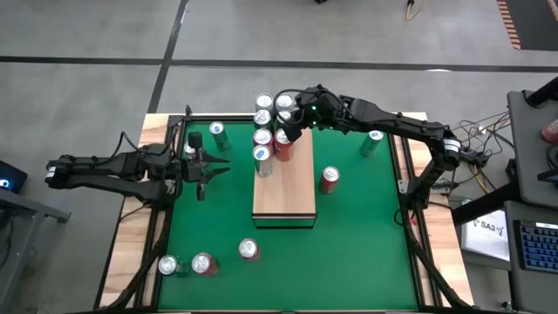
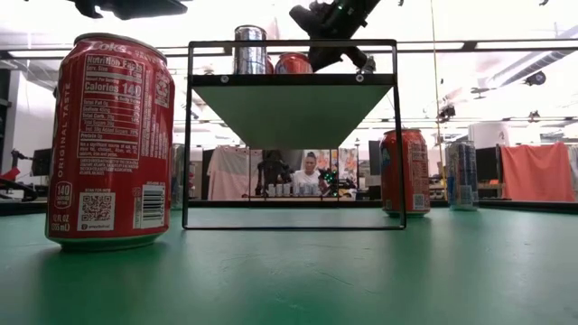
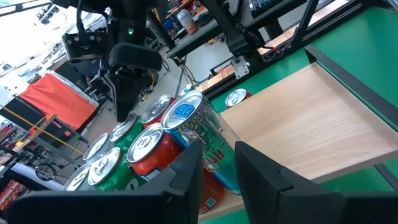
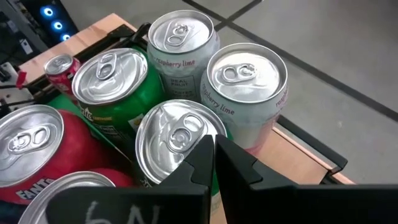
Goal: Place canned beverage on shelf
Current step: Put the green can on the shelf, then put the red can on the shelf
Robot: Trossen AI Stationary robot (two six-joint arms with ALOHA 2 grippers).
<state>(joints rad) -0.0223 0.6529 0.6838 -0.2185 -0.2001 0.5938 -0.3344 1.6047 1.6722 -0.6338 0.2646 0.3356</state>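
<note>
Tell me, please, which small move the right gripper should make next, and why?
Probably lift the right gripper straight up. Its fingers are shut with nothing in them, just over the tops of the cans clustered at the far end of the shelf, so a sideways move might knock them. Once clear, it could go for the red can standing on the green surface beside the shelf.

Grey floor (image 1: 87, 35), bright ceiling lights (image 2: 506, 43), orange cloth (image 2: 537, 171)
</note>
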